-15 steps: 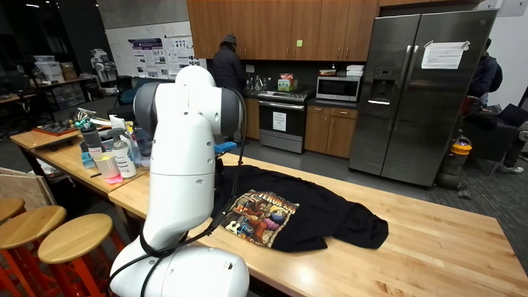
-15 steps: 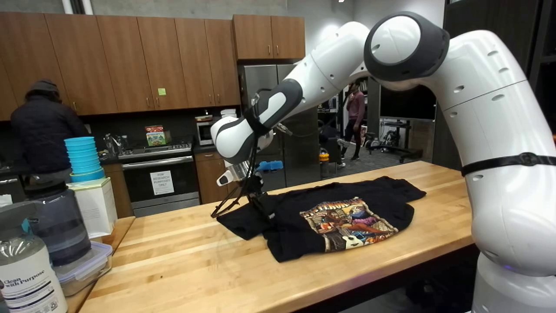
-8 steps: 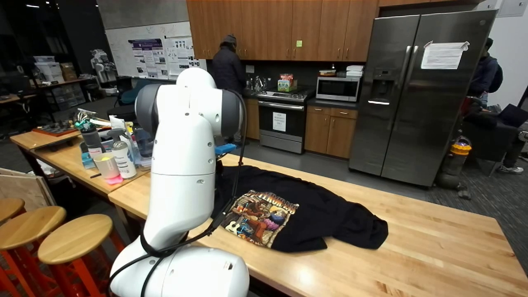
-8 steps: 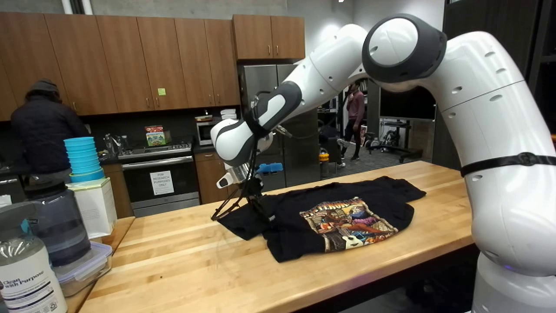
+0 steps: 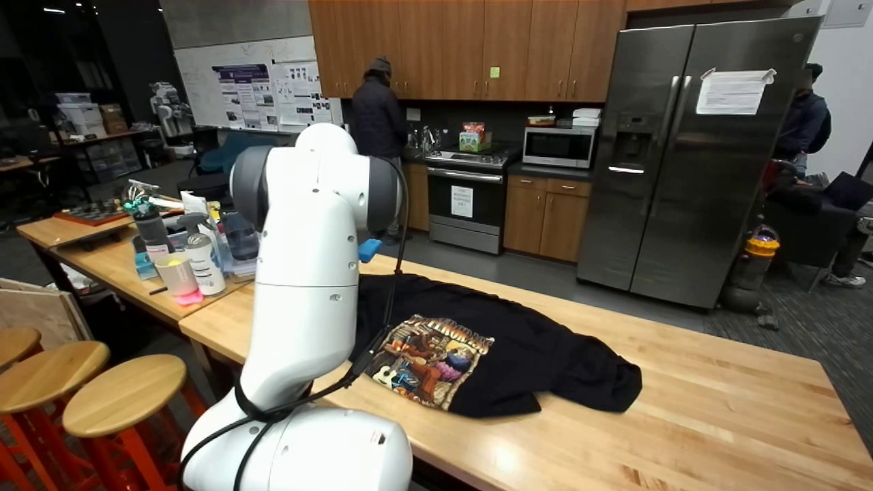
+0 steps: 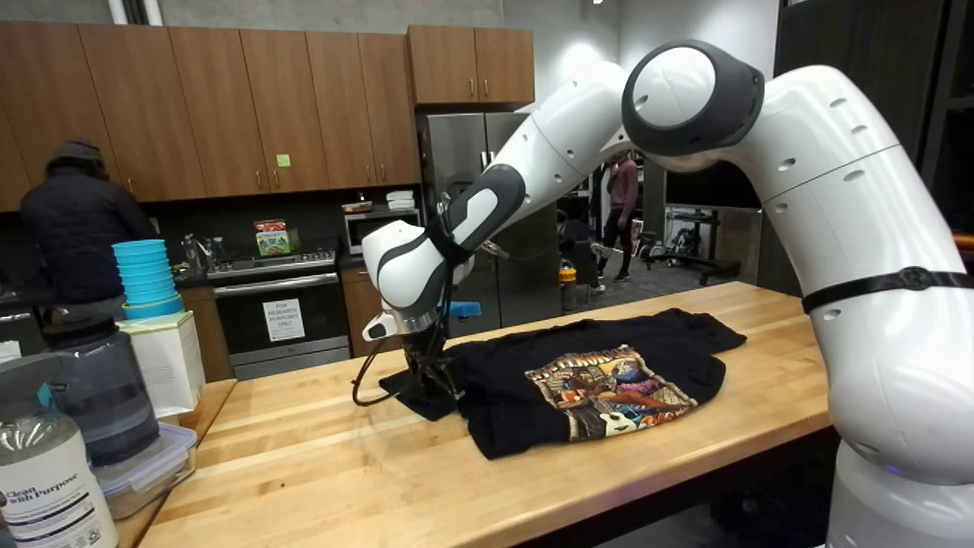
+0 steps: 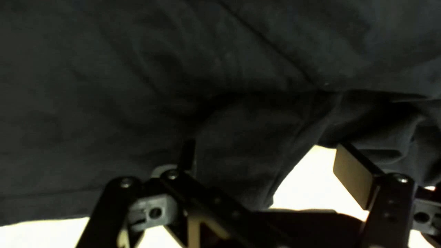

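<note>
A: On the wooden bench [image 6: 327, 472], where's the black shirt [image 6: 609, 392]?
B: Toward its far edge, one sleeve [image 6: 428, 407] beneath the spread gripper [image 7: 270, 165]. A shallow pinch could slip, since folds [image 7: 382, 141] lie loose.

Uneven exposure.
In an exterior view, table [image 5: 716, 395] glare camera-side of shirt [image 5: 532, 348]; wrist view: shirt murky, table beside it blown white.

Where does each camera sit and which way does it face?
Exterior view: beside the arm, facing over the table; arm and hand show.
Exterior view: behind the arm, facing the shirt and stove; arm shows, mostly hiding the hand.
Wrist view: near the hand, facing down at the shirt; both fingers show.
Both exterior views share arm, shirt, table, stove and fridge.
</note>
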Tool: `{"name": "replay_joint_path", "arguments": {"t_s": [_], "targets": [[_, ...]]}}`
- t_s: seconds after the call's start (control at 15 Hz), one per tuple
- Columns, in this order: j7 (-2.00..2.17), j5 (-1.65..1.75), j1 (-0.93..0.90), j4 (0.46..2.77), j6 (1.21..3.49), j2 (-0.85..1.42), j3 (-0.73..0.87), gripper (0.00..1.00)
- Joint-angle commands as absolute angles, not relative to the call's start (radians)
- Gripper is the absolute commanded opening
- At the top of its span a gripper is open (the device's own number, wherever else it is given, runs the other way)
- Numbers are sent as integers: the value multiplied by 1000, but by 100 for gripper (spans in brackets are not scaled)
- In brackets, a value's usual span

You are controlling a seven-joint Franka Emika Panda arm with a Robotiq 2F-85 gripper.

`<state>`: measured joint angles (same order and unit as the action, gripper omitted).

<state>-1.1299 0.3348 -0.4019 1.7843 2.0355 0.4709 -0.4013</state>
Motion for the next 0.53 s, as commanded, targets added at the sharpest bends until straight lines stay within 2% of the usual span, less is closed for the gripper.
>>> {"name": "replay_joint_path", "arguments": {"t_s": [0.0, 0.47], "targets": [[-1203, 359, -400, 1822, 2164, 447, -404, 100], [-1264, 341, -391, 1785, 2192, 503, -378, 100]]}}
